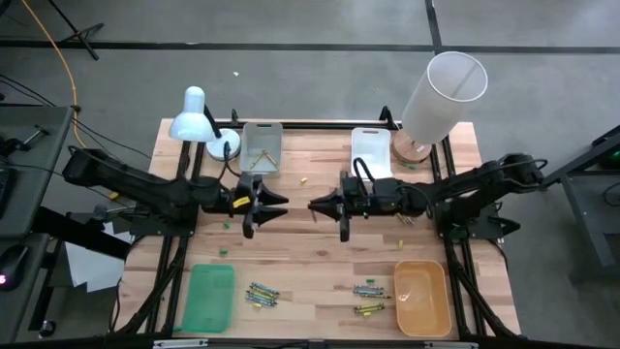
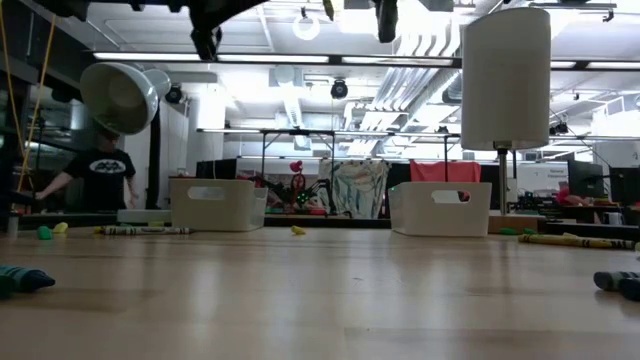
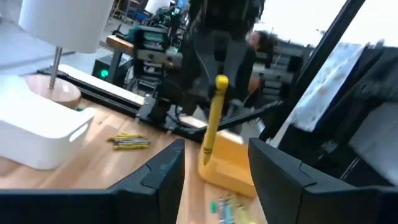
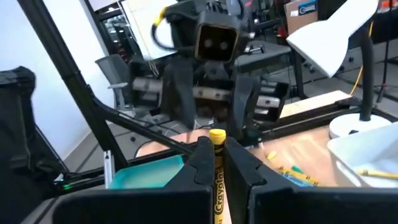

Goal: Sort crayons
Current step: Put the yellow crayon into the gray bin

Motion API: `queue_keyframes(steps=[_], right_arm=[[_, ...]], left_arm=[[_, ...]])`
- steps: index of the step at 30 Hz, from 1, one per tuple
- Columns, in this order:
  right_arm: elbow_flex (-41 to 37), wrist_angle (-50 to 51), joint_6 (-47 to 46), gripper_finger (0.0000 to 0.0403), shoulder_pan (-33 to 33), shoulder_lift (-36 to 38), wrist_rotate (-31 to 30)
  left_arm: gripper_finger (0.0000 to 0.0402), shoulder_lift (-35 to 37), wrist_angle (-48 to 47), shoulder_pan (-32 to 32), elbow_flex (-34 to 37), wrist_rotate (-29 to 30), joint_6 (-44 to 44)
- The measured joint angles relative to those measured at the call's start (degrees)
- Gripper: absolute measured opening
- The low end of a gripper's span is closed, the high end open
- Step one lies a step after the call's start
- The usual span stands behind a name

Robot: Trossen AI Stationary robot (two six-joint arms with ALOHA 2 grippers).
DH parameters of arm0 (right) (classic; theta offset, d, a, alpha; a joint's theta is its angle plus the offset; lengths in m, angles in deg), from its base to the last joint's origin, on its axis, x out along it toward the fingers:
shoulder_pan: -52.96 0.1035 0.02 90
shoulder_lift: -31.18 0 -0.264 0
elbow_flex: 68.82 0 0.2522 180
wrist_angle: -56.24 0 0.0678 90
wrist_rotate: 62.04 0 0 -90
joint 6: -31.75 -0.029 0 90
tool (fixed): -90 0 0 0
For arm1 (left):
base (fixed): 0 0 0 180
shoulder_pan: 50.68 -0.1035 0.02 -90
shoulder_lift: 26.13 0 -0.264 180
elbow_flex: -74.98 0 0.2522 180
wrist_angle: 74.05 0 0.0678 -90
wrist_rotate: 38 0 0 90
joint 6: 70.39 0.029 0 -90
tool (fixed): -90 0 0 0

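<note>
Item: my right end effector point(image 4: 217, 163), held above mid-surface facing the left one, jaws pinched tight on one yellow paper-wrapped wax crayon point(image 4: 217, 177), gripped upright. Wrapper reads "Crayola" in black lettering down its length (the only writing I can make out).

Item: my left end effector point(image 3: 214, 171), opposite and near the right one, fingers partly open and carrying nothing. The yellow crayon shows between those fingers but is not touched by them.

Item: light wooden plank surface point(image 1: 310, 262), carrying four trays.
- Grey rectangular plastic tray point(image 1: 261, 146), far side: a few crayons seem to lie inside.
- White rectangular plastic tray point(image 1: 369, 150), far side: contents not visible from above.
- Green flat plastic tray point(image 1: 210, 297), near side: looks bare.
- Orange rounded plastic tray point(image 1: 421, 297), near side: looks bare.

Item: unsorted stock. One loose cluster of mixed crayons point(image 1: 262, 293) just beside the green tray; two more clusters point(image 1: 369, 289) just beside the orange tray. Stray small bits lie scattered about.

Progress, as I judge it: early. One stick in hand, apparently for a handover; most remain loose on the surface.
</note>
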Motion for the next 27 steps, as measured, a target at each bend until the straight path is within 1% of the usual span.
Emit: queue_keyframes(steps=[7, 14, 18, 22, 25, 27], right_arm=[[1.7, 0.3, 1.6, 0.0000, -1.2, 0.0, 0.6], [2.6, 0.2, 2.1, 0.0000, -1.1, 0.0, 0.8], [2.6, -0.3, 2.2, 0.0000, -1.1, 0.0, 0.8], [2.6, -1.3, 3.2, 0.0000, -1.1, 0.0, 0.4], [2.6, -1.3, 3.4, 0.0000, -1.1, 0.0, 0.3], [2.6, -1.2, 3.4, 0.0000, -1.1, 0.0, 0.3]], left_arm=[[0.0165, -7.5, 0.0, -0.7, -5.7, 0.0, 8.9], [0.0165, -13.5, 0.1, -2.5, -10.6, 0.0, 9.9], [0.0165, -15.0, 0.3, -2.6, -12.1, -0.2, 9.9], [0.0165, -15.6, 0.6, -2.6, -12.8, -1.6, 10.4], [0.0149, -15.6, 0.1, -2.6, -12.7, -1.4, 10.4], [0.0124, -15.6, 0.2, -2.9, -12.7, -1.1, 10.4]])
